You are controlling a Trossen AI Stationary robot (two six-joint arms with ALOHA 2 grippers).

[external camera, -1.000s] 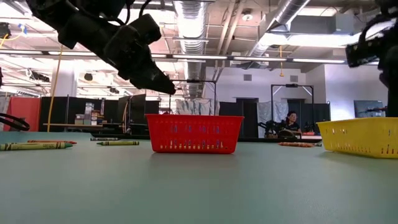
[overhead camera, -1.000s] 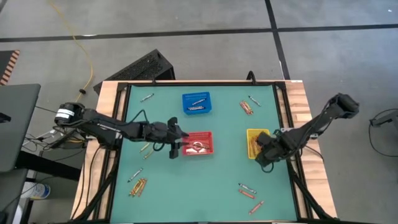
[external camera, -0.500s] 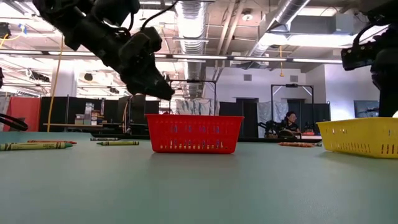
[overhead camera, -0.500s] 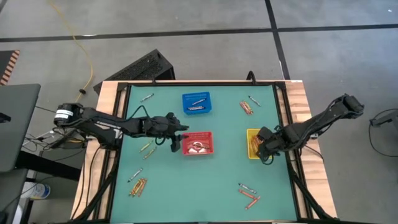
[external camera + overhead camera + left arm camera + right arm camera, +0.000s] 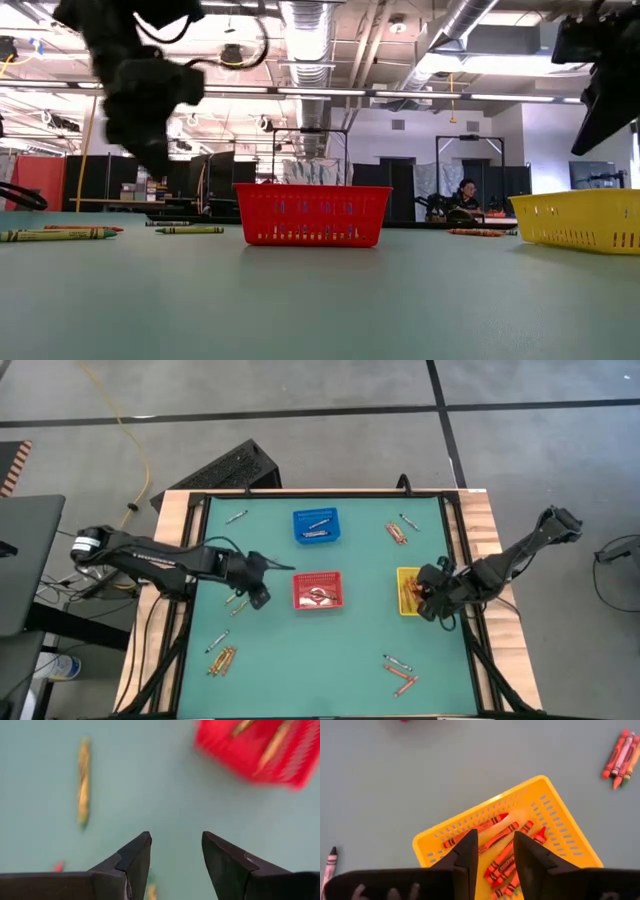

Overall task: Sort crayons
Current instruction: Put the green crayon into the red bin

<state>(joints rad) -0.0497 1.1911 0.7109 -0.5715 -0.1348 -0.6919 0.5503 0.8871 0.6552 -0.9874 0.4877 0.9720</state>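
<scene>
Three mesh baskets stand on the green table: red (image 5: pixel 318 590) in the middle, blue (image 5: pixel 316 525) farther back, yellow (image 5: pixel 410 590) at the right. The yellow basket (image 5: pixel 520 820) holds several red and orange crayons (image 5: pixel 507 847). More crayons lie loose on the table, among them a yellowish one (image 5: pixel 83 785) and a small bunch (image 5: pixel 222 658) at the near left. My left gripper (image 5: pixel 262 598) hangs open just left of the red basket (image 5: pixel 255 745), its fingers (image 5: pixel 175 845) over bare table. My right gripper (image 5: pixel 492 845) hovers open above the yellow basket with nothing between its fingers.
Loose crayons lie at the far left (image 5: pixel 236 516), far right (image 5: pixel 397 532), near right (image 5: pixel 400 672) and beside the left gripper (image 5: pixel 237 600). A raised dark rim (image 5: pixel 320 496) frames the table. Bare green surface lies between the red and yellow baskets.
My left gripper has drawn back from over the red basket toward the table's left edge and has tipped and rolled so that it points more steeply down. My right gripper has risen a little above the yellow basket.
</scene>
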